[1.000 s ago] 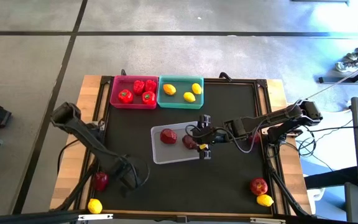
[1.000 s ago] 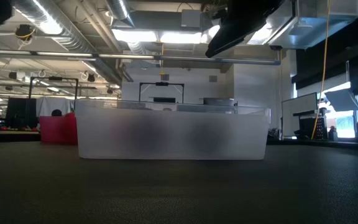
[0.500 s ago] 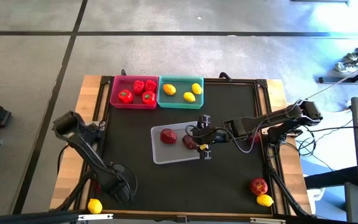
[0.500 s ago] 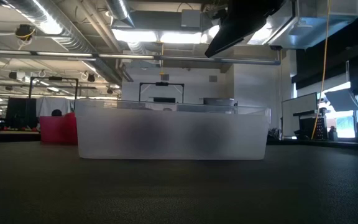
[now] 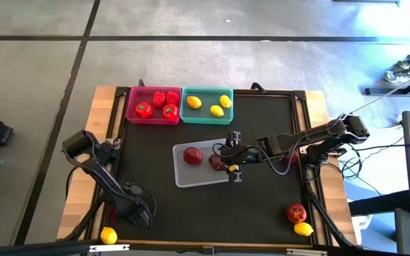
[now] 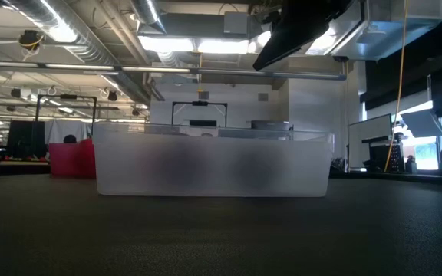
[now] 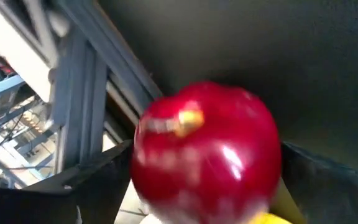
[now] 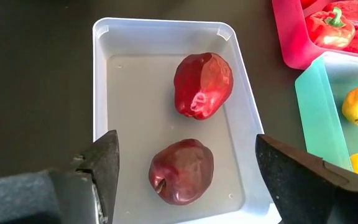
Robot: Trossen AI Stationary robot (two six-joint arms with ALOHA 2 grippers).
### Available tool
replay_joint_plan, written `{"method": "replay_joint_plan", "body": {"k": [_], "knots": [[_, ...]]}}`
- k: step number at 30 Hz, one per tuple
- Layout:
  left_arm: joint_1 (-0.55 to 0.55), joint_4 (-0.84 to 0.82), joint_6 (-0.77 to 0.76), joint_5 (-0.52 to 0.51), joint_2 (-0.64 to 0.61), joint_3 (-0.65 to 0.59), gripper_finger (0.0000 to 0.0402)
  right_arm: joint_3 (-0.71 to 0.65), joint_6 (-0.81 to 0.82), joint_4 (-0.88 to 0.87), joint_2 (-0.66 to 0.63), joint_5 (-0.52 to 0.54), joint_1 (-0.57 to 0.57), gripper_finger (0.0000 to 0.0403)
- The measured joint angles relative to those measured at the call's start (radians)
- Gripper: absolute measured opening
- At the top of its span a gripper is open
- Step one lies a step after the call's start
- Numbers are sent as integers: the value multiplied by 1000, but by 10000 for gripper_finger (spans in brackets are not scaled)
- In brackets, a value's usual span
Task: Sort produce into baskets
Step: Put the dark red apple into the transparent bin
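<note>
A dark red apple [image 7: 207, 149] lies on the black mat near the table's near left corner, with a yellow lemon [image 5: 108, 235] just beyond it toward the near edge. My left gripper [image 5: 124, 211] is low over this apple and open, one finger on each side of it [image 7: 204, 167]. In the high view the gripper hides the apple. My right gripper [image 5: 232, 162] hangs open above the grey-white basket [image 5: 184, 178]. Two apples [image 8: 202, 84] [image 8: 182, 171] lie in that basket below its fingers. My left gripper slants down at the apple with its two open fingers [image 7: 98, 180] beside the apple's flanks. I cannot tell whether they touch it. The apple sits with its smooth side [image 7: 188, 118] facing the wrist.
The pink basket [image 5: 130, 114] with red peppers and the teal basket [image 5: 206, 117] with lemons stand side by side at the far edge. Another apple [image 5: 296, 212] and lemon [image 5: 303, 228] lie at the near right corner. The table's wooden rim and frame run close by my left gripper.
My left gripper has gone down and toward the table's near left corner, rolling its wrist, and now covers the apple that was in plain view on the mat. Its fingers have stayed open.
</note>
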Motion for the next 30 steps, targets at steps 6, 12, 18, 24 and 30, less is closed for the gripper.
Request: {"method": "replay_joint_plan", "body": {"k": [6, 12, 18, 24, 30], "knots": [[-3, 79, 29, 5, -1, -38, 322, 0, -9, 0, 0, 0, 0, 301], [-3, 104, 89, -2, -20, -38, 308, 0, -14, -7, 0, 0, 0, 301], [1, 104, 131, -84, -80, -8, 308, 0, -14, -11, 0, 0, 0, 301], [31, 100, 164, -308, -196, 44, 308, 0, 26, -74, -8, -39, 1, 301], [81, 103, 198, -597, -331, 67, 317, 1, 73, -125, -10, -126, 15, 301]]}}
